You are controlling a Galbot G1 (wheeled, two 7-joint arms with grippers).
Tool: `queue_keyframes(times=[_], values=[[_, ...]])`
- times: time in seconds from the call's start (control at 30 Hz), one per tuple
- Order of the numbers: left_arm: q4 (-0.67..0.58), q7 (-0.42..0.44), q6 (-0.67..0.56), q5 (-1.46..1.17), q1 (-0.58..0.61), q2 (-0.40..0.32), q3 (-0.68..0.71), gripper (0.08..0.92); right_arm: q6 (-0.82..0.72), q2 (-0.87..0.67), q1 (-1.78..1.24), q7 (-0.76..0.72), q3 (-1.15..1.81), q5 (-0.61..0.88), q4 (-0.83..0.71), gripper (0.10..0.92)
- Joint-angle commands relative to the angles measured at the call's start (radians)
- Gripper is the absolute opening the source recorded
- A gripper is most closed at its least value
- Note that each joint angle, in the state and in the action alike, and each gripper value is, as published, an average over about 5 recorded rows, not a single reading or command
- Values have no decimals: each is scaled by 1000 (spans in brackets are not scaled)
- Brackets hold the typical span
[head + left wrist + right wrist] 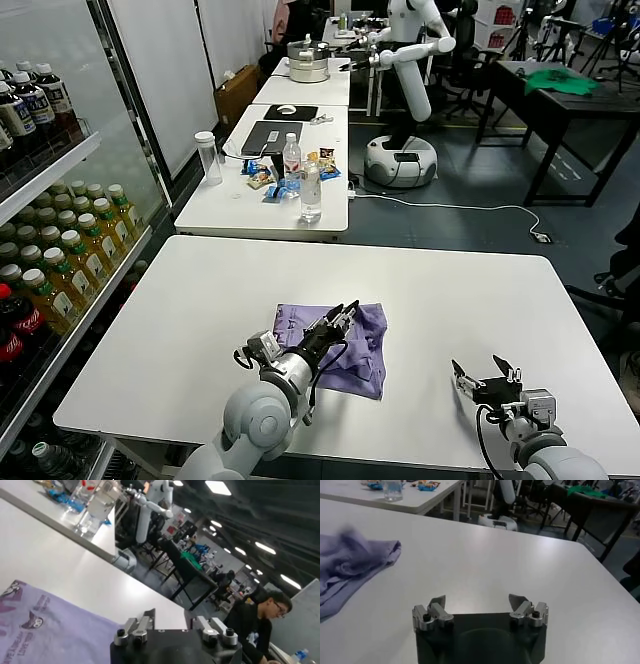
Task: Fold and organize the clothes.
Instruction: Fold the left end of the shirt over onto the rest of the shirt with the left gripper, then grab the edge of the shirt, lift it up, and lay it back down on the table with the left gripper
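A large white table (200, 330) is seen spanning the foreground of the head view, its surface bare apart from one garment. A second, narrower white table (230, 205) is set beyond it, on which a laptop (268, 137), snack packets and a clear water bottle (311, 192) are placed. A shelf of bottled drinks (60, 260) is ranged along the robot's left side, and a white robot (405, 90) is parked on the grey floor farther back, near a dark table on which a green cloth (560, 80) is laid.

The lavender T-shirt (350, 345) is found on the near table, slightly left of centre, folded into a rumpled, roughly rectangular bundle. In the left wrist view a small dark-and-white print (31, 622) is shown on its upper face.

The left gripper (343, 315) is held over the middle of the shirt, pointed away from the robot. Its fingers (142, 625) are seen parted, with no fabric pinched between them; the tips are held well clear of the cloth.

The right gripper (486, 374) is kept low over bare tabletop near the table's front right, well apart from the shirt. Its jaws are spread wide and nothing is held.
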Motion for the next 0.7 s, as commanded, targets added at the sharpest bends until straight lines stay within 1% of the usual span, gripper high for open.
queue_keyframes(times=[0.03,0.17,0.27,0.33,0.47,0.7], values=[[-32,45,-21,169,40,17,-39,557,0,1,13,0,-4,1,-3,823],[-35,26,-52,409,86,79,-99,669,2,1,18,-1,-6,2,-5,823],[-3,-1,-79,586,118,131,-122,754,4,2,22,-2,-9,2,-8,823],[23,-19,-86,664,136,153,-126,794,5,4,26,-2,-13,1,-11,823],[71,-48,-73,763,158,156,-115,819,5,5,33,-2,-18,1,-15,823],[147,-70,-26,776,135,109,-71,823,6,0,28,-3,-13,2,-13,823]])
